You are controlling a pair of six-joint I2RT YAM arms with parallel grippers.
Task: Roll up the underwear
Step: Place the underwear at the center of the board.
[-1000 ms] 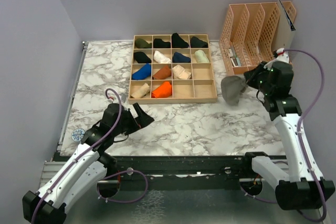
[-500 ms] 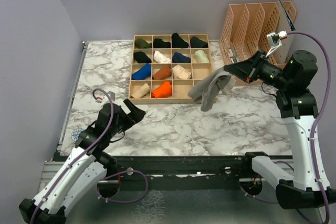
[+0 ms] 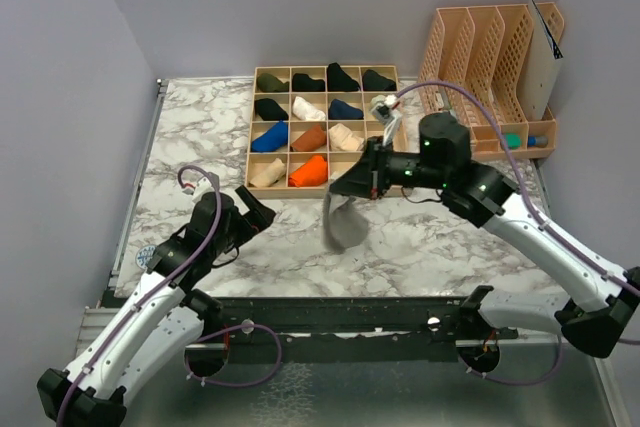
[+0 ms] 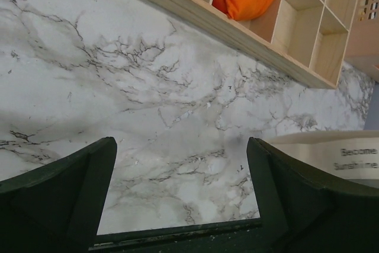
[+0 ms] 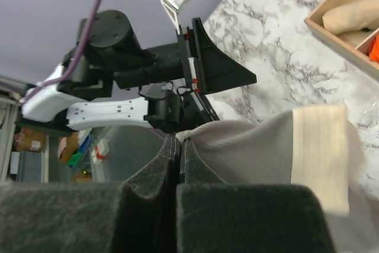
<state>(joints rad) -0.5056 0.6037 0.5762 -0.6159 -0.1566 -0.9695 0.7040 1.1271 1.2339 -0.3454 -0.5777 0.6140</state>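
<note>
The right arm has swung in from the far right, by the file racks (image 3: 490, 57), to the middle of the scene, and the grey underwear (image 3: 346, 225) has come along with it. The right gripper (image 3: 340, 192) now hangs over the marble table (image 3: 470, 237), just on the near side of the wooden tray (image 3: 330, 190). Its jaws are pressed tight together on a fold of the garment. The cloth dangles loose below the fingers, and I cannot tell whether its lower end touches the marble. From the right wrist's own camera, the cream band (image 5: 317, 158) lies off to the right of the pinch point.

The left arm has barely shifted. The left gripper (image 3: 258, 215) sits low over the near left part of the table with its jaws spread wide and nothing between them, well apart from the hanging cloth. The tray's compartments hold rolled garments, an orange roll (image 3: 310, 170) among the nearest.
</note>
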